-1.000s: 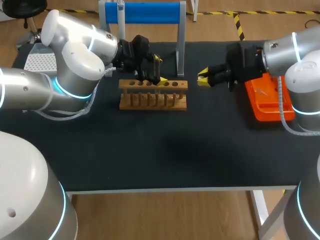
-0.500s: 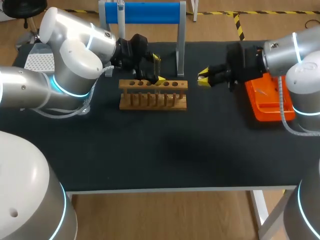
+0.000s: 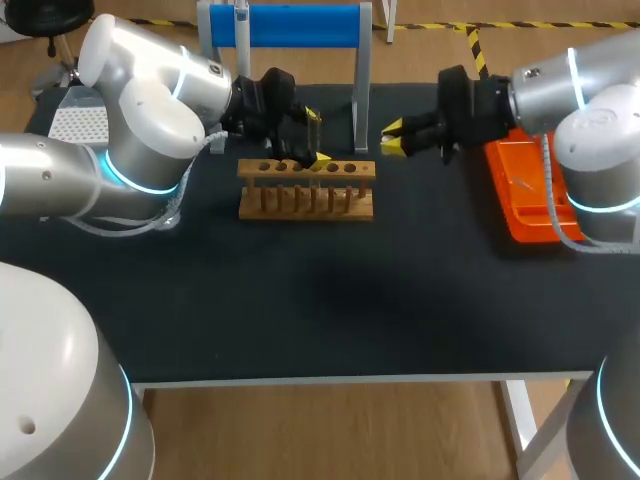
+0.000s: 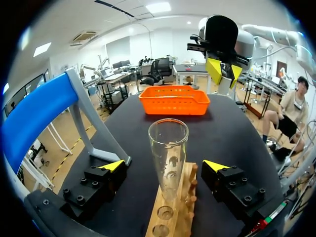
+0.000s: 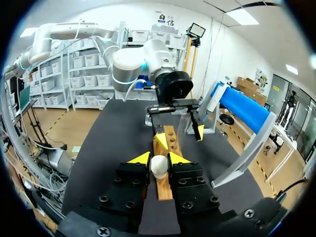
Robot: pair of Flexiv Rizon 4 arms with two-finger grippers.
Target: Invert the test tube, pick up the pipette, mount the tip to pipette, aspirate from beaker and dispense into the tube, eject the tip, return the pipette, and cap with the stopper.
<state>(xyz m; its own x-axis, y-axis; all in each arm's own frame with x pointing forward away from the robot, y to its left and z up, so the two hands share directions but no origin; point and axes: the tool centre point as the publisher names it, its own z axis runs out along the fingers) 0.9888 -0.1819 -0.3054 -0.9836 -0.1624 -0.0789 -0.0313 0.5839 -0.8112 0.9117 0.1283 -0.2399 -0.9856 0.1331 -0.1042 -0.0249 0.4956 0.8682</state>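
Note:
A clear test tube (image 4: 168, 153) stands mouth up in the wooden rack (image 3: 306, 188). My left gripper (image 3: 318, 138) is open around the tube, one yellow-tipped finger (image 4: 114, 166) on each side and neither touching the glass. My right gripper (image 3: 393, 147) hovers just right of the rack's right end and is shut on a small white stopper (image 5: 159, 166), pointing at the rack (image 5: 170, 140) and at my left gripper (image 5: 178, 134). From the left wrist view, my right gripper (image 4: 223, 70) hangs beyond the tube. No pipette shows, and a clear beaker shows only partly.
An orange basket (image 3: 530, 195) sits at the table's right, behind my right gripper. A blue-topped stand (image 3: 290, 25) with grey legs rises behind the rack. A white tip box (image 3: 75, 125) lies at the far left.
My right arm has moved left toward the rack, carrying the stopper. My left gripper has stayed around the tube.

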